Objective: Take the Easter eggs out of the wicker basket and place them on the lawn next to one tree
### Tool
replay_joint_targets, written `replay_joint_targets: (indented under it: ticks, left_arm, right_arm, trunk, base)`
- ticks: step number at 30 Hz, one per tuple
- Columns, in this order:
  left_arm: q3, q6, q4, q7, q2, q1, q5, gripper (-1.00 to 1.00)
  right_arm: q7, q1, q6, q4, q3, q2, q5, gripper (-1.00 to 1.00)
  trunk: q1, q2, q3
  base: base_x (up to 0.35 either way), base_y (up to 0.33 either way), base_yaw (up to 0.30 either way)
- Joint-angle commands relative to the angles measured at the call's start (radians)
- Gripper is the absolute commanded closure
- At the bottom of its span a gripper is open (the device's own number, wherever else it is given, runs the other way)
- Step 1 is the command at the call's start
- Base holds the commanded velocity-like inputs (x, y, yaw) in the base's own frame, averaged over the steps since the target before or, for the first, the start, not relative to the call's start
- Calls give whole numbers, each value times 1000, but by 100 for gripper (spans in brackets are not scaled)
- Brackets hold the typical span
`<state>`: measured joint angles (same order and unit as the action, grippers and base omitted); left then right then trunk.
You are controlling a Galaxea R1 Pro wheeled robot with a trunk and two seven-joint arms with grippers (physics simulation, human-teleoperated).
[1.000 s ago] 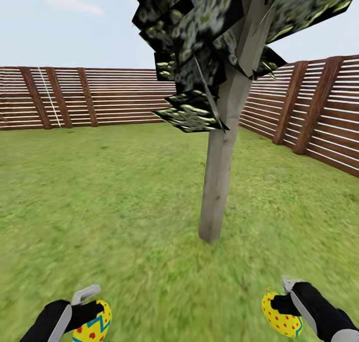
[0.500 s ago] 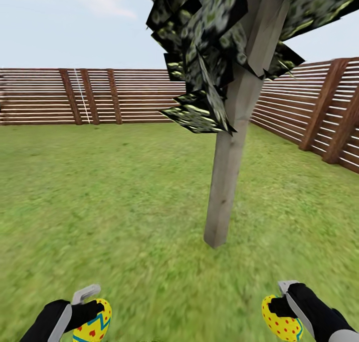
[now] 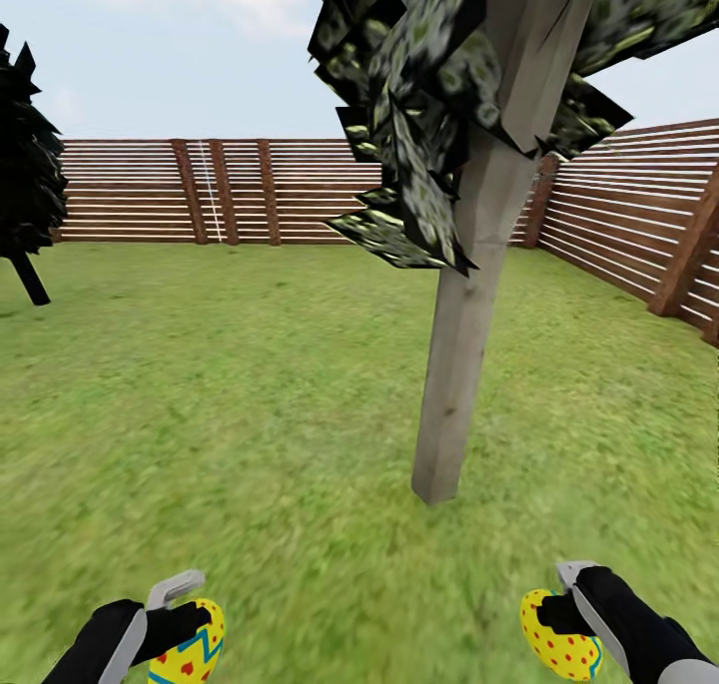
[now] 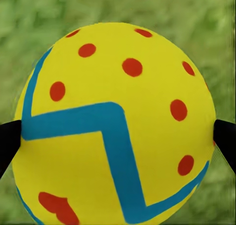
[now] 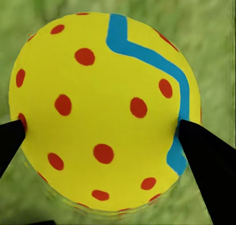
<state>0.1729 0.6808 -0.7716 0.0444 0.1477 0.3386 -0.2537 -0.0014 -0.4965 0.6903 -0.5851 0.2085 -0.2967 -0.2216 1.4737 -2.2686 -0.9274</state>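
A tree point(image 3: 461, 364) with a straight pale trunk and dark jagged crown stands on the lawn point(image 3: 250, 384) just ahead, right of centre. My left gripper point(image 3: 190, 636) is shut on a yellow Easter egg point(image 3: 190, 646) with red spots and a blue zigzag, low at the left. The same egg point(image 4: 115, 126) sits between the black fingers point(image 4: 9, 144) above grass. My right gripper point(image 3: 554, 624) is shut on a second spotted Easter egg point(image 3: 559, 636), low at the right; this egg point(image 5: 103, 112) is clamped between two dark fingers point(image 5: 206, 158). The wicker basket is out of view.
A brown slatted fence point(image 3: 230, 190) closes the garden at the back and along the right side point(image 3: 639, 235). An all-black tree point(image 3: 25, 180) stands at the far left edge. Open grass lies between my grippers and the trunk.
The whole view has swung leftward: the fence posts and trunk slid right in the picture, and the black tree came into sight at the left. Both grippers keep their eggs.
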Motion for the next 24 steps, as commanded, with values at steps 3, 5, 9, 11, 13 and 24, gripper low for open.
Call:
replay_joint_targets:
  ticks: [3, 5, 9, 11, 13, 24]
  left_arm:
    - [3, 6, -1, 4, -4, 0, 3, 100]
    - [3, 6, 0, 3, -12, 0, 4, 100]
    - [3, 6, 0, 3, -16, 0, 4, 100]
    - [3, 6, 0, 3, -16, 0, 4, 100]
    - [3, 6, 0, 3, -16, 0, 4, 100]
    - [3, 6, 0, 3, -16, 0, 4, 100]
  right_arm:
    - [0, -1, 3, -1, 6, -2, -3, 100]
    - [0, -1, 3, -1, 6, -1, -3, 100]
    - [0, -1, 4, -1, 6, -1, -4, 100]
    - [0, -1, 5, -1, 6, -1, -4, 100]
    - [-1, -1, 6, -1, 7, 4, -3, 100]
    - [-2, -1, 8, -1, 10, 11, -2, 100]
  trunk:
    - [0, 0, -1]
    - [0, 0, -1]
    - [0, 0, -1]
    - [0, 0, -1]
    - [0, 0, -1]
    - [0, 0, -1]
  base:
    - [0, -340, 6]
    - [0, -340, 1]
    - [0, -340, 0]
    - [0, -340, 0]
    - [0, -340, 125]
    - [0, -340, 269]
